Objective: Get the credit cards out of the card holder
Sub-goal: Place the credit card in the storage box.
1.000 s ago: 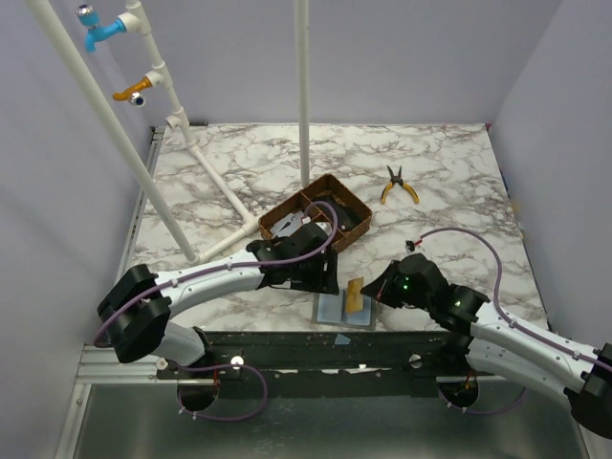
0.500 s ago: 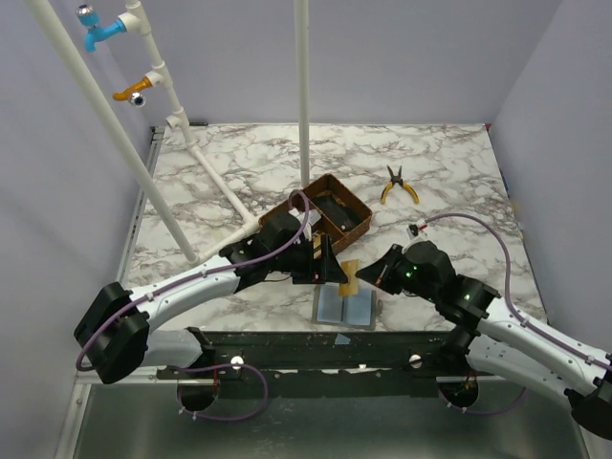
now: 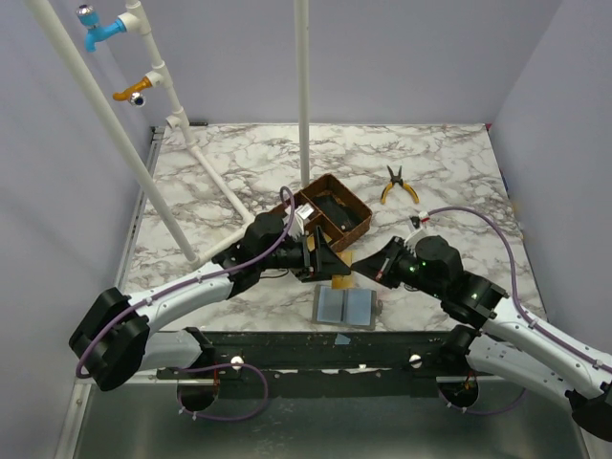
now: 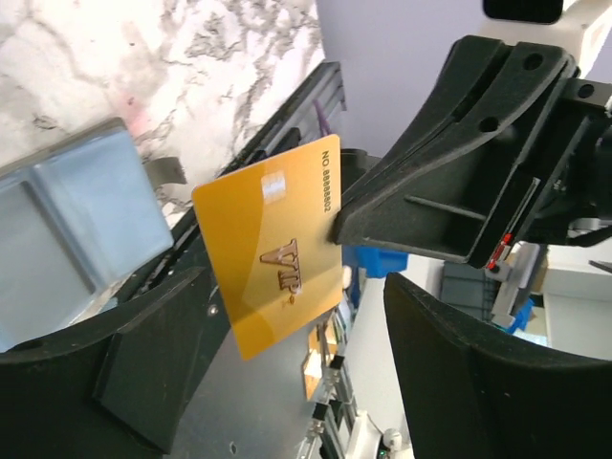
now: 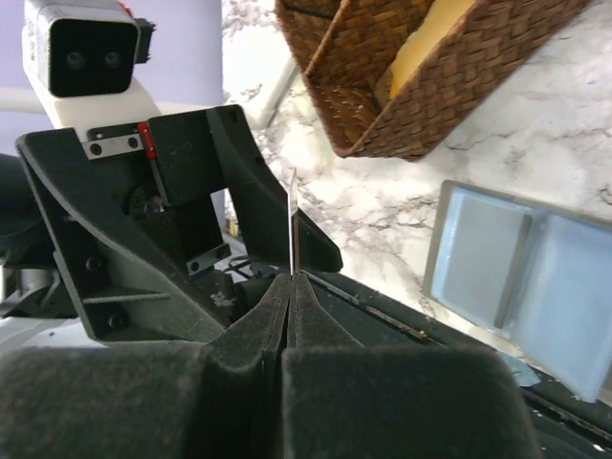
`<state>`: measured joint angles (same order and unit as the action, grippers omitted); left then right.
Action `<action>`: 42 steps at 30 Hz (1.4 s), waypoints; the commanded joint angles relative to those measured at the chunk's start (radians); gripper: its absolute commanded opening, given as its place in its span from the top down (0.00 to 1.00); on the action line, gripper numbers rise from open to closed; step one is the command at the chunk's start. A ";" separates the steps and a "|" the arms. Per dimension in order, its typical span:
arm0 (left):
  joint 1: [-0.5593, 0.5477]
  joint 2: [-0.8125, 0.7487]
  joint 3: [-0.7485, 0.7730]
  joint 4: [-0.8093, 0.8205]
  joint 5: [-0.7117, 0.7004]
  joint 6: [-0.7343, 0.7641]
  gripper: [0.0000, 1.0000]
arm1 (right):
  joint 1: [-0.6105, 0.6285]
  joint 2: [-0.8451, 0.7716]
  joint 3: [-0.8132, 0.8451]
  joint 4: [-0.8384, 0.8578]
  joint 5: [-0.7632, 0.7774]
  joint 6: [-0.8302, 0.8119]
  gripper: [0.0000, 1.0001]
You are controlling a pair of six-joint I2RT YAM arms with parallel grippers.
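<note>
Gold card stands pinched by one edge in the right gripper, jaws closed, presented between the left gripper's wide-open, empty jaws, likely for a handover. The grey card holder lies open on the table just beneath.

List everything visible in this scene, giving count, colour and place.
VIP card: one, gold, pinched in the right tool
card holder: one, grey, open flat at near table edge
woven tray: one, brown, table centre
pliers: one, yellow-handled, behind-right of the tray
pipe frame: one, white, left and rear
table: one, marbled white
left tool: one, black, open, facing the card
right tool: one, black, shut on the card
</note>
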<state>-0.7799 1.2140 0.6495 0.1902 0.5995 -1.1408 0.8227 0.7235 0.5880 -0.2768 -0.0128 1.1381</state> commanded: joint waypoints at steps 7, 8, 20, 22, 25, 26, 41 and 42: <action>0.013 -0.037 -0.051 0.205 0.076 -0.126 0.51 | -0.005 -0.019 0.000 0.067 -0.066 0.045 0.99; 0.014 -0.039 -0.052 0.202 0.075 -0.125 0.58 | -0.005 -0.018 0.000 0.063 -0.065 0.044 0.99; 0.014 -0.068 -0.038 0.119 0.053 -0.075 1.00 | -0.005 0.001 0.000 0.033 -0.044 0.023 0.67; 0.015 -0.075 -0.033 0.098 0.045 -0.062 1.00 | -0.005 0.004 0.002 0.023 -0.036 0.022 0.31; 0.014 -0.087 -0.024 0.059 0.034 -0.039 1.00 | -0.005 0.004 0.002 0.010 -0.018 0.019 0.07; 0.014 -0.092 -0.019 0.035 0.028 -0.027 1.00 | -0.006 0.003 0.003 0.002 -0.010 0.019 0.03; 0.019 -0.166 0.127 -0.417 -0.166 0.222 1.00 | -0.005 0.014 -0.023 -0.079 0.194 0.072 0.00; 0.020 -0.164 0.143 -0.451 -0.183 0.240 1.00 | -0.005 0.018 -0.022 -0.085 0.211 0.082 0.00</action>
<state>-0.7670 1.0683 0.7193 -0.0910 0.5152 -1.0092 0.8223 0.7368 0.5823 -0.3122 0.0978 1.1896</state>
